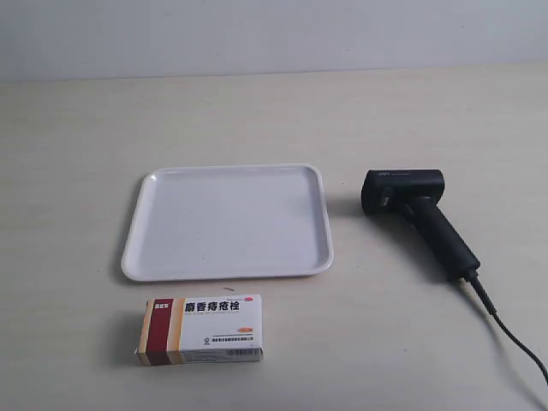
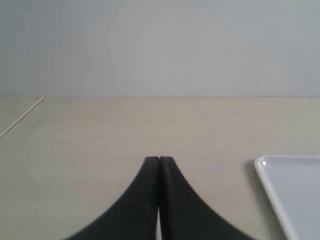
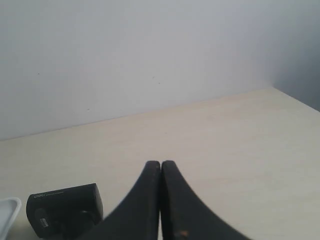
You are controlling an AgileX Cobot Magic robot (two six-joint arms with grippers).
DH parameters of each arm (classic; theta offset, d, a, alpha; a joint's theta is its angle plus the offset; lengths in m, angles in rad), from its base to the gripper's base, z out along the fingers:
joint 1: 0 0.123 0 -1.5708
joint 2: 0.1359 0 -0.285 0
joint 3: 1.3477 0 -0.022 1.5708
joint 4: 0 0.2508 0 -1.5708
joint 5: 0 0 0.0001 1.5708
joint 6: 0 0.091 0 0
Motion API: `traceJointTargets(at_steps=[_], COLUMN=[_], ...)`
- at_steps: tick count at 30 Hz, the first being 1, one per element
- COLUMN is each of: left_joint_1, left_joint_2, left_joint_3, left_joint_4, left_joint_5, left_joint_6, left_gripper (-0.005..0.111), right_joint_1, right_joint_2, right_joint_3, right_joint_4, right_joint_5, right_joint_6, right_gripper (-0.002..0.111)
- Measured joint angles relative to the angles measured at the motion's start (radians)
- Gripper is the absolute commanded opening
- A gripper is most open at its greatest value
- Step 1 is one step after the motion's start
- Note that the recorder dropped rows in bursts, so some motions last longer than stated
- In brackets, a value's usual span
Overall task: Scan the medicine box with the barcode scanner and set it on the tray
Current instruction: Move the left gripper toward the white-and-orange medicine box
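Note:
The white medicine box with a dark red and tan end lies flat near the front of the table, just in front of the white tray. The black barcode scanner lies on its side to the tray's right, head towards the tray, cable trailing off to the front right. No arm shows in the exterior view. My left gripper is shut and empty over bare table, a tray corner beside it. My right gripper is shut and empty, with the scanner head close by. The box is hidden from both wrist views.
A pale wall rises behind the table's far edge. The right wrist view shows the table's side edge. A thin light line runs across the table in the left wrist view.

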Motion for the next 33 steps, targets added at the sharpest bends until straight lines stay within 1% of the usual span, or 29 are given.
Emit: traceJointTargets(at_steps=[9,11,13,14,17,19,20,22,24,26,27,28,29,31,33], left_joint_1=[0.0,0.0,0.0,0.0,0.0,0.002,0.004,0.017,0.024,0.028,0.028,0.024,0.015,-0.008,-0.038], left_joint_2=[0.0,0.0,0.0,0.0,0.0,0.0,0.011,0.08,0.191,0.348,0.418,0.507,0.599,0.785,0.967], left_joint_3=[0.0,0.0,0.0,0.0,0.0,0.0,0.0,-0.002,-0.016,-0.037,-0.047,-0.061,-0.079,-0.126,-0.185], left_joint_4=[0.011,0.011,0.011,0.011,0.014,0.018,0.013,-0.033,-0.077,-0.074,-0.043,0.022,0.121,0.409,0.745], left_joint_5=[-0.017,-0.049,-0.121,-0.18,-0.328,-0.457,-0.519,-0.592,-0.616,-0.625,-0.625,-0.62,-0.618,-0.626,-0.702], left_joint_6=[0.013,-0.056,-0.187,-0.244,-0.338,-0.325,-0.291,-0.218,-0.164,-0.173,-0.199,-0.25,-0.323,-0.501,-0.724], left_gripper=[0.001,0.001,0.001,0.001,0.0,0.0,0.0,0.0,0.0,0.0,0.0,0.0,0.0,0.0,0.0], right_joint_1=[0.0,0.0,0.0,0.0,0.0,0.0,0.0,0.0,0.0,0.0,0.0,0.0,0.0,0.0,0.0], right_joint_2=[0.0,0.0,0.0,0.0,0.0,0.0,0.0,0.0,0.0,0.0,0.0,0.0,0.0,0.0,0.0], right_joint_3=[0.0,0.0,0.0,0.0,0.0,0.0,0.0,0.0,0.0,0.0,0.0,0.0,0.0,0.0,0.0], right_joint_4=[0.0,0.0,0.0,0.0,0.0,0.0,0.0,0.0,0.0,0.0,0.0,0.0,0.0,0.0,0.0], right_joint_5=[-0.002,-0.002,-0.002,-0.002,-0.002,-0.002,-0.002,-0.002,-0.002,-0.002,-0.002,-0.002,-0.002,-0.004,-0.022], right_joint_6=[0.0,0.0,0.0,0.0,0.0,0.0,0.0,0.0,0.0,0.0,0.0,0.0,0.0,0.0,0.0], right_gripper=[0.0,0.0,0.0,0.0,0.0,0.0,0.0,0.0,0.0,0.0,0.0,0.0,0.0,0.0,0.0])
